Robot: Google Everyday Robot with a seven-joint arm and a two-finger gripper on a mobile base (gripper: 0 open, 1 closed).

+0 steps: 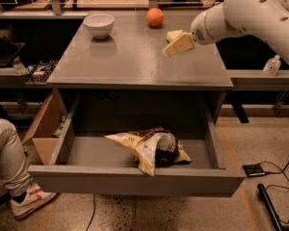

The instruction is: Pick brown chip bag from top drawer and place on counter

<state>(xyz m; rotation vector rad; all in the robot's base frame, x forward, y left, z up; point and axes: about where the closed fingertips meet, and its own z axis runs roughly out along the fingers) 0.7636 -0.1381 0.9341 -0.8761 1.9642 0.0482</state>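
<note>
The brown chip bag (151, 148) lies crumpled on its side inside the open top drawer (135, 179), near the front and slightly right of the middle, tan-yellow back mostly up with a dark brown patch showing. My gripper (173, 42) hovers over the right rear part of the grey counter (135, 57), well above and behind the bag. Its cream fingers (180, 44) are spread and hold nothing.
A white bowl (98, 24) and an orange ball (155, 17) sit at the back of the counter. A seated person's leg (7, 153) and shoe (31, 198) are left of the drawer, beside an open box (43, 129). A small device (254, 170) and cables lie on the floor at right.
</note>
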